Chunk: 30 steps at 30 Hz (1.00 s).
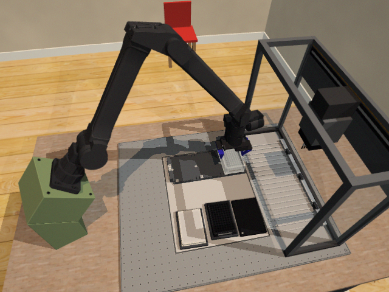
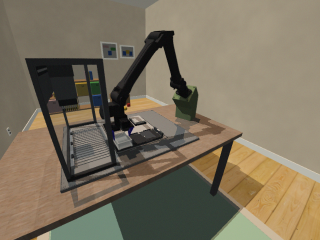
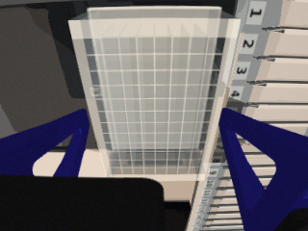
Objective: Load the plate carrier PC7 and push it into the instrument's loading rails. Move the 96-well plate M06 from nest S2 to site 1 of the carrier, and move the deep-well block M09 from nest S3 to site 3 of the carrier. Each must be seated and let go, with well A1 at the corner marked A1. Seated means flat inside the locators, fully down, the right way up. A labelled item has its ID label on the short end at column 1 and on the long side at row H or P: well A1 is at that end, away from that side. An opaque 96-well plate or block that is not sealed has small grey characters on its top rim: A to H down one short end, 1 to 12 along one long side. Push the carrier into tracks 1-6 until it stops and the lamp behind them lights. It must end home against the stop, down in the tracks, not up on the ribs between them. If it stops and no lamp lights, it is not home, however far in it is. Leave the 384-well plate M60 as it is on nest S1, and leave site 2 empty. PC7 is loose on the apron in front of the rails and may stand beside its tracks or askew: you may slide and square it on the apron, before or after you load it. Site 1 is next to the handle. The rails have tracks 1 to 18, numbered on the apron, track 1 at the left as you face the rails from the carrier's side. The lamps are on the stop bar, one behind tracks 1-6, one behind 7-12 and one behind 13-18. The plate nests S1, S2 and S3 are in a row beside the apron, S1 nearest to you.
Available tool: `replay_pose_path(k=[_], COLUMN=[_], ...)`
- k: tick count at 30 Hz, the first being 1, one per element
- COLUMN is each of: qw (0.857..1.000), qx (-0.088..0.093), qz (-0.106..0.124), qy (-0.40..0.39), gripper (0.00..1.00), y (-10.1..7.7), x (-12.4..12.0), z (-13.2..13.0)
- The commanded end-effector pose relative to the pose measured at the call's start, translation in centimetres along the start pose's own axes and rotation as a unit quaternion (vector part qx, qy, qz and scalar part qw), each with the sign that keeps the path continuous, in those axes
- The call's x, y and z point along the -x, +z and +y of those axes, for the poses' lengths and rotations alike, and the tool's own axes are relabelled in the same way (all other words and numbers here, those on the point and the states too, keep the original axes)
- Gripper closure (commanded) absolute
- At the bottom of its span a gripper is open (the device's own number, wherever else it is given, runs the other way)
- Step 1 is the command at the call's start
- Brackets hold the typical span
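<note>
The clear deep-well block M09 [image 1: 233,162] stands on the end of the dark carrier PC7 [image 1: 194,166] nearest the rails; it also shows in the exterior view [image 2: 122,140] and fills the wrist view [image 3: 154,96]. My gripper [image 1: 232,151] hangs just over it, open, with one blue finger on each long side and a gap between each finger and the block [image 3: 154,115]. The rest of the carrier is bare. The black 96-well plate M06 [image 1: 220,219] lies in the middle nest. The white plate M60 [image 1: 191,227] lies in the nest to its left.
The nest at the right of the row [image 1: 248,216] is bare and black. The ribbed loading rails [image 1: 279,182] lie right beside the block, under the dark instrument frame [image 1: 313,141]. Track numbers [image 3: 255,12] run along the apron edge.
</note>
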<state>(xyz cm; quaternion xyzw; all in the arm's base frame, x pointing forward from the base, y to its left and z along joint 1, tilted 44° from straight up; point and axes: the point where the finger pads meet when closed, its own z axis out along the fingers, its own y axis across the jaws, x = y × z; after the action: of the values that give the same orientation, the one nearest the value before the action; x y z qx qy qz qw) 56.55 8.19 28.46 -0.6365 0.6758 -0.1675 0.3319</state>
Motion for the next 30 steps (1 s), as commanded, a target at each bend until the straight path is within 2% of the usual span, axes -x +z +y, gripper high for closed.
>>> replay_pose_path(k=[1, 8, 10, 11, 16, 17, 18, 20, 21, 25, 27, 30], qw=[1.0, 1.0, 1.0, 1.0, 0.999, 0.999, 1.0, 1.0, 0.999, 1.0, 1.0, 1.0], qx=[-0.018, -0.021, -0.021, -0.021, -0.034, -0.034, -0.022, -0.022, -0.027, -0.028, -0.028, -0.027], qz=[-0.004, -0.002, -0.002, -0.008, -0.005, -0.005, -0.006, -0.006, -0.004, -0.003, -0.003, -0.002], qy=[-0.007, -0.005, -0.005, -0.012, -0.007, -0.008, -0.004, -0.004, 0.021, 0.011, 0.011, 0.011], gripper=[0.04, 0.04, 0.04, 0.04, 0.04, 0.04, 0.04, 0.04, 0.0, 0.0, 0.0, 0.0], y=[-3.1, -5.6, -5.6, -6.0, -8.4, -8.4, -6.8, -6.8, -7.3, -7.2, -7.2, -7.0], x=[0.2, 0.0, 0.0, 0.9, 0.4, 0.5, 0.6, 0.6, -0.7, -3.2, -3.2, -5.1], z=[-1.0, -1.2, -1.2, -1.2, -2.4, -2.4, -1.6, -1.6, -1.0, 0.0, 0.0, 0.8])
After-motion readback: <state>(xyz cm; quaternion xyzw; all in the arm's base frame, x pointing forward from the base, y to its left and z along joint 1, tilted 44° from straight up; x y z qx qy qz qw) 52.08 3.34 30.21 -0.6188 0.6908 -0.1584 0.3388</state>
